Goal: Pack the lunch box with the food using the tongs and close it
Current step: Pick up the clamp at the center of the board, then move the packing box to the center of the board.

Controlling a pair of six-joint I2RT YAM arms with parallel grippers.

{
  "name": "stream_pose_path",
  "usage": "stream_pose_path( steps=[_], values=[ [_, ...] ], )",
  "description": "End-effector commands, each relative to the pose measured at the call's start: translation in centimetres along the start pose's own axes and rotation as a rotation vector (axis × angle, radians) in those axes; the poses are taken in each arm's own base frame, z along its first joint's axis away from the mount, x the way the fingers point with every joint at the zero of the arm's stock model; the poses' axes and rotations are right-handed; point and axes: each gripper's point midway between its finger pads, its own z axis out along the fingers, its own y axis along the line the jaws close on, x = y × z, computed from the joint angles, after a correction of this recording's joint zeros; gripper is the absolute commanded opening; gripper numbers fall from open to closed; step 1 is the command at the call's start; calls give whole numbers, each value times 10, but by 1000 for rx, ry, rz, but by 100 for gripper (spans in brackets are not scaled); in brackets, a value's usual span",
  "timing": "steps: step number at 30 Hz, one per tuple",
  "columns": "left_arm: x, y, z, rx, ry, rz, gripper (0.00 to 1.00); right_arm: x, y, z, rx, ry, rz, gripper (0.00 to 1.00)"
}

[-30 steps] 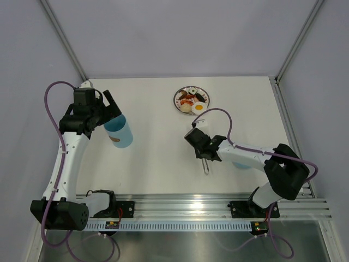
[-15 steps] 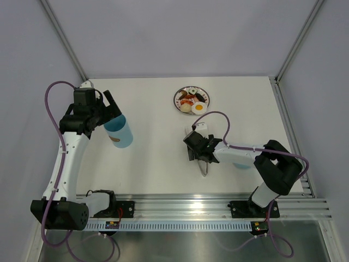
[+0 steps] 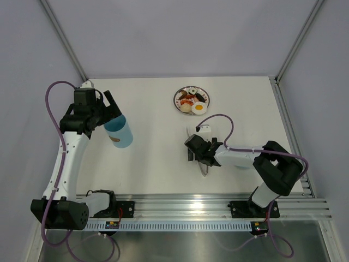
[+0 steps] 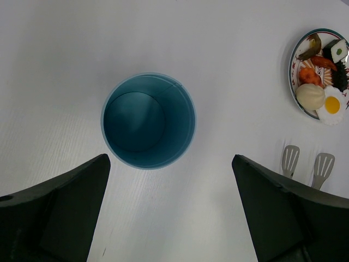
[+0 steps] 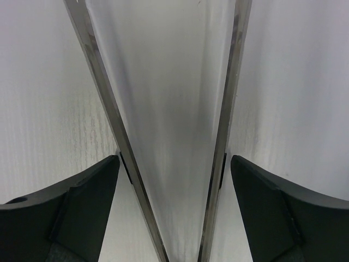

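One lunch box [image 3: 118,134], one tongs [image 3: 204,168], one plate [image 3: 175,100] of food [image 3: 199,107].
Overhead: lunch box upright by left gripper [image 3: 113,111]. Left wrist: its jaws wide, gripping nothing. Right wrist: right gripper [image 5: 174,164] spread wide, both tong arms between; contact unclear.

A white table [image 3: 152,164] sits boxed by pale lilac walls [image 3: 180,33] — metal rail [image 3: 207,207] along its near edge.

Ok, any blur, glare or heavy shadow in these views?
Top view: even soft light, sharp, only faint shadows. Left wrist view: the blue cup is crisp, the plate is cut by the right edge, the fingers are dark. Right wrist view: the tongs sit too close, soft and streaky, with a hazy grey sheen between their arms.
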Motion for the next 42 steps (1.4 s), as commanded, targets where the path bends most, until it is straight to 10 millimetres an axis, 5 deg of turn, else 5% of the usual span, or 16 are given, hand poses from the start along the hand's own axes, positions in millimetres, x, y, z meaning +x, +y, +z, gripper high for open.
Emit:
stream_pose_path(
  steps=[1,9,15,19,26,31,42],
  values=[
    [-4,-2,5,15,-20,3,99,15,-7,10,50,3,3,90],
    [-8,2,2,-2,-31,-6,99,15,-1,9,62,4,3,53],
    [-16,3,-1,-7,-45,-30,99,8,-6,-12,42,3,10,25],
    [-32,12,-6,-23,-83,-71,99,-9,-5,-43,-26,1,3,15],
    [-26,70,18,-234,1,-294,99,-63,-14,-116,-95,-64,32,14],
    [-1,85,36,-225,62,-436,93,-94,-24,-153,-111,-130,74,14],
    [55,126,52,-233,125,-695,77,-97,-29,-165,-120,-129,81,15]
  ],
)
